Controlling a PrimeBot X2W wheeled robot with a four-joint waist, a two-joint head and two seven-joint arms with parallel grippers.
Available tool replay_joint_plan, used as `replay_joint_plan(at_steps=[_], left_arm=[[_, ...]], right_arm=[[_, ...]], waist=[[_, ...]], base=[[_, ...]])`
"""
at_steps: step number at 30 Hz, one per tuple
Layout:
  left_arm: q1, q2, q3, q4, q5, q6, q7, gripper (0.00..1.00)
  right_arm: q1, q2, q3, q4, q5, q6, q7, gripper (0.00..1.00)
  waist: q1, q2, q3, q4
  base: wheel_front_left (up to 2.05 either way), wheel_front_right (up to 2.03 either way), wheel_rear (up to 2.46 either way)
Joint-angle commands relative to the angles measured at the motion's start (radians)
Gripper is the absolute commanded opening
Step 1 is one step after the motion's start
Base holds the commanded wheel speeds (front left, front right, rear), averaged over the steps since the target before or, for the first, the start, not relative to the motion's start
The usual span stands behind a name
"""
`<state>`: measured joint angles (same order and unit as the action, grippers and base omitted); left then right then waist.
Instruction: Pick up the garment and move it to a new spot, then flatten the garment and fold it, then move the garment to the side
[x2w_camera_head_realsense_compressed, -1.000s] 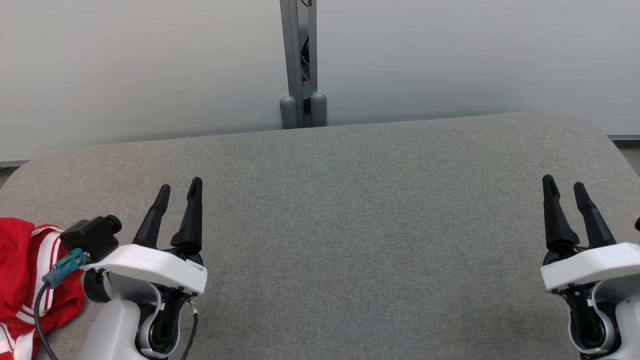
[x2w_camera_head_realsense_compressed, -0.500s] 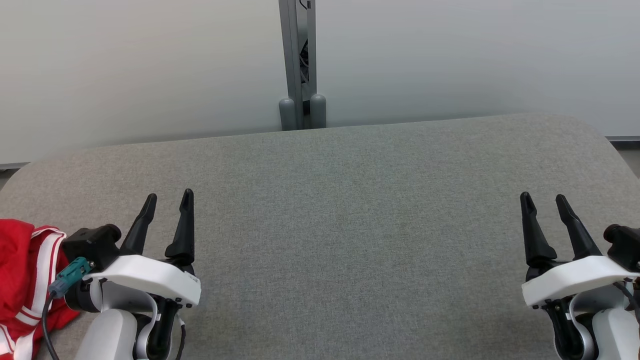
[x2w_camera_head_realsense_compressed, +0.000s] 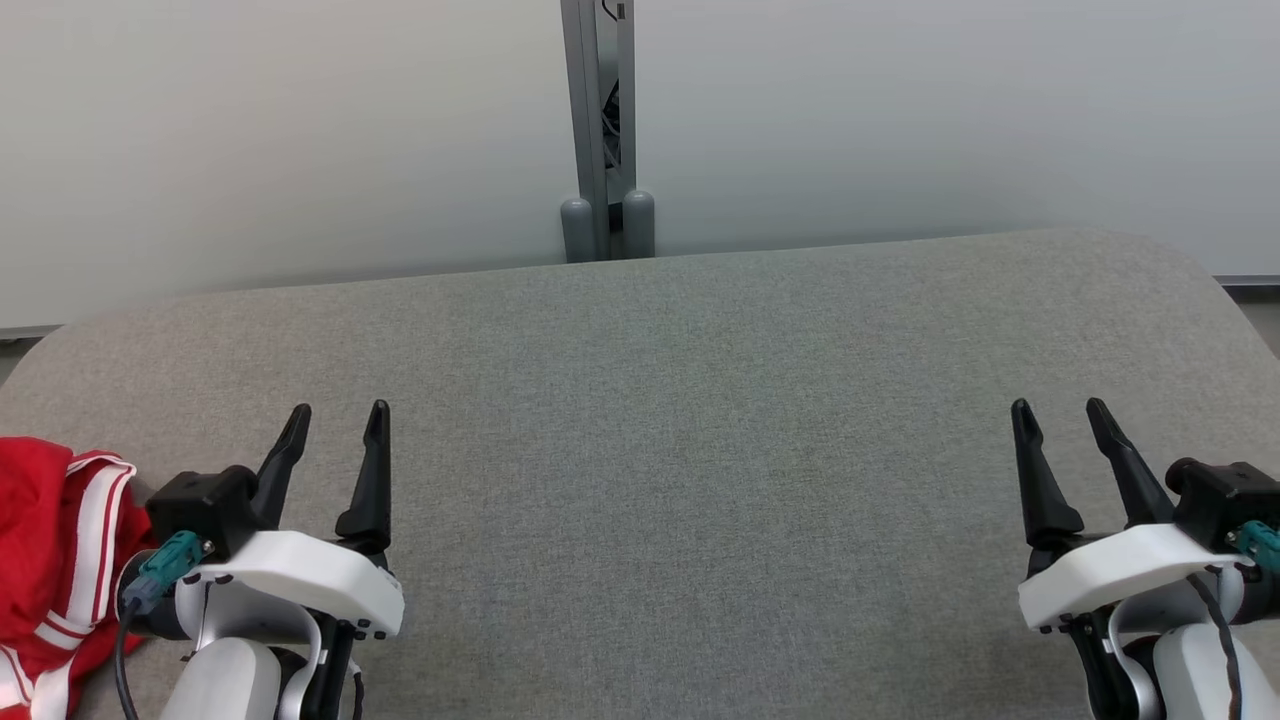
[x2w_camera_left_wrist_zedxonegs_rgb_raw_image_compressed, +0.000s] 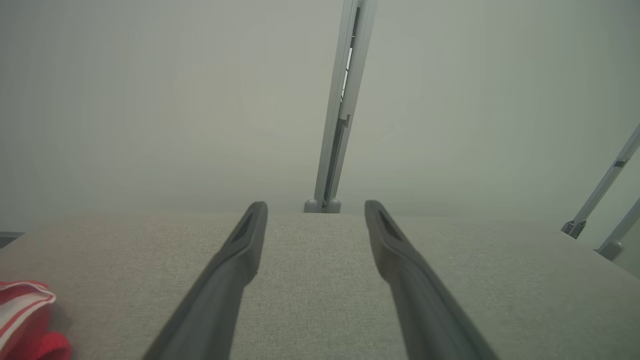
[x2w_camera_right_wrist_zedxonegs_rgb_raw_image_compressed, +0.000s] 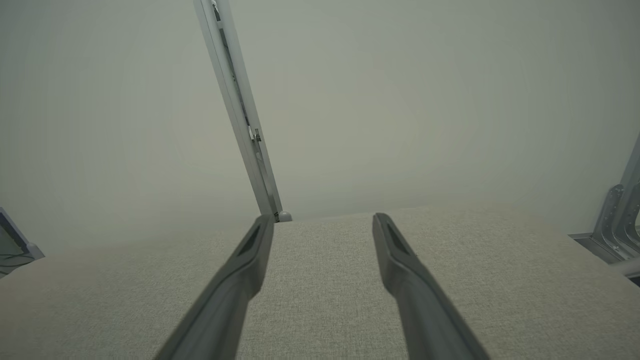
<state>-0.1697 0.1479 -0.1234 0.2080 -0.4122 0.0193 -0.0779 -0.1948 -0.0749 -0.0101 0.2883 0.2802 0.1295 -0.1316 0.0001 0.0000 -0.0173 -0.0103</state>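
Observation:
The garment (x2w_camera_head_realsense_compressed: 50, 560) is red with white stripes and lies bunched at the table's near left edge, cut off by the picture's border; a corner of the garment (x2w_camera_left_wrist_zedxonegs_rgb_raw_image_compressed: 22, 317) shows low left in the left wrist view. My left gripper (x2w_camera_head_realsense_compressed: 337, 418) hovers open just right of it, not touching it, nothing between its fingers (x2w_camera_left_wrist_zedxonegs_rgb_raw_image_compressed: 245, 245). My right gripper (x2w_camera_head_realsense_compressed: 1060, 410) stands open at the lower right over bare cloth, far from the garment, its fingers (x2w_camera_right_wrist_zedxonegs_rgb_raw_image_compressed: 395, 250) empty.
The grey fabric-covered table (x2w_camera_head_realsense_compressed: 700, 400) spreads wide between both arms, with rounded far corners. A grey metal post (x2w_camera_head_realsense_compressed: 600, 130) rises behind its far edge against a pale wall. Metal brackets (x2w_camera_right_wrist_zedxonegs_rgb_raw_image_compressed: 615, 225) stand off the table's right side.
Both grippers have drawn back toward the near edge; the right one has also shifted left. Both stayed open. The garment lies where it was.

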Motion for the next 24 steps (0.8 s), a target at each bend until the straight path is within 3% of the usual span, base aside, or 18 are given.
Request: replay_joint_plan(at_steps=[1, 24], left_arm=[[0.001, 0.009, 0.001, -0.013, 0.029, 0.008, 0.007, 1.00], [0.056, 0.011, 0.004, -0.056, 0.164, 0.048, 0.039, 1.00]], right_arm=[[0.004, -0.005, 0.007, 0.000, -0.027, 0.002, -0.009, 1.00], [0.025, 0.016, 0.006, 0.013, -0.148, 0.002, -0.037, 1.00]], waist=[[0.0000, 0.0000, -0.001, 0.000], [-0.0001, 0.0000, -0.007, -0.002]], base=[[0.00, 0.00, 0.00], [0.00, 0.00, 0.00]])
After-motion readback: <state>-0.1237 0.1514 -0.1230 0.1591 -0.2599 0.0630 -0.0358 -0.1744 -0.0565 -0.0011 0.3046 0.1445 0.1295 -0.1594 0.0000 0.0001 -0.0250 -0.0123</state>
